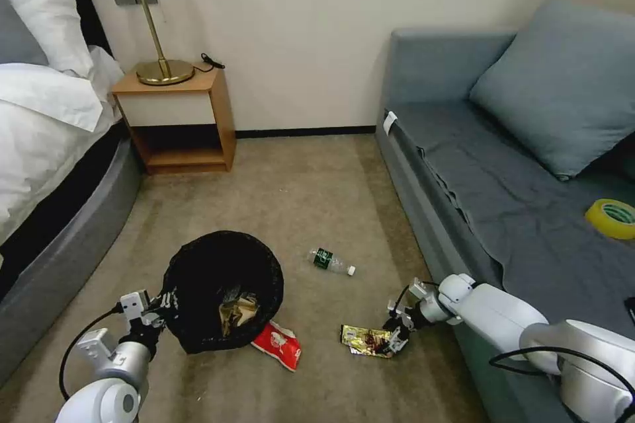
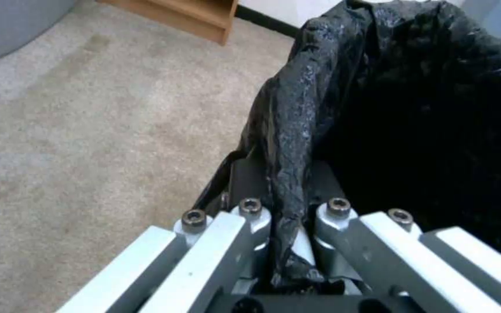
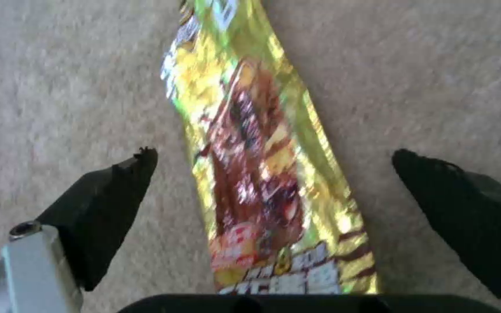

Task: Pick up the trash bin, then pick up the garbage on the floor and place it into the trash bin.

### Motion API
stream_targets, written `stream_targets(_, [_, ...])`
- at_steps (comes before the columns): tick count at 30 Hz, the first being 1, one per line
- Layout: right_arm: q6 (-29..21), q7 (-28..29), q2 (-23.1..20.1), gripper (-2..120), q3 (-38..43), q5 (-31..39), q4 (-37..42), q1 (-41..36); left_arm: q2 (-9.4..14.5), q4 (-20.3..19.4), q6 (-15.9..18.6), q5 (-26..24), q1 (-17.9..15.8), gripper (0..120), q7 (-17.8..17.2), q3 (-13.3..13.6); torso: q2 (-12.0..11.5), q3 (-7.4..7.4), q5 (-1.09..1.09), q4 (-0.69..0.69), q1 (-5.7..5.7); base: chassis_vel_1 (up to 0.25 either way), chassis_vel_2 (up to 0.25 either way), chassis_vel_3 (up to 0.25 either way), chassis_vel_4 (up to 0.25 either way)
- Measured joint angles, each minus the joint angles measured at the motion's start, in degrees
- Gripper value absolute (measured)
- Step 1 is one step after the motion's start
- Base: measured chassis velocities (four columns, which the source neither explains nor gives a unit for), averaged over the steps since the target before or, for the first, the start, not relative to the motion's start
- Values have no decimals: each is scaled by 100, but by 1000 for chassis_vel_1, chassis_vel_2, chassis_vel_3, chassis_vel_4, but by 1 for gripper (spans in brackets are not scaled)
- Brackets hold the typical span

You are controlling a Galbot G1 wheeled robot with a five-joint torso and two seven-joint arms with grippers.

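Bin [image 1: 221, 291] held at the rim by left hand [image 1: 159, 314], clamped on the black liner, at 7 o'clock. Brown paper already inside. Right hand [image 1: 395, 338] at 5 o'clock, low over gold wrapper [image 1: 366, 340], fingers [image 3: 108, 204] spread apart either side, nothing gripped. Wrapper's long axis runs between the fingers, roughly 3 to 9. Red packet [image 1: 279, 345] beside bin. Farther, bottle [image 1: 331, 262], cap toward 4. Three pieces left.
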Motion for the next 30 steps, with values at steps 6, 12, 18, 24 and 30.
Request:
stream_targets(6, [48, -6, 31, 100, 28, -35, -145, 97, 3, 21, -17, -3, -20, 4, 7, 11, -1, 1, 9, 6, 0, 0, 0, 0, 0])
stream_targets(12, [132, -48, 82, 100, 59, -129, -195, 24, 11, 40, -33, -16, -16, 4, 13, -7, -1, 0, -3, 5, 0, 0, 0, 0, 0])
stream_targets(18, [172, -34, 183, 100, 109, -156, -270, -32, 20, 76, -70, -39, 17, 4, 42, -48, 0, -1, -9, -1, -1, 0, 0, 0, 0])
stream_targets(24, [177, -44, 192, 100, 122, -172, -263, -43, 23, 86, -83, -56, 27, 4, 51, -68, 1, -1, -3, 2, -1, 0, 0, 0, 0])
stream_targets(30, [108, -123, 3, 100, 158, -180, 58, -97, 34, 89, -86, -84, 2, 4, 52, -94, -2, 1, 11, 6, 0, 0, 0, 0, 0])
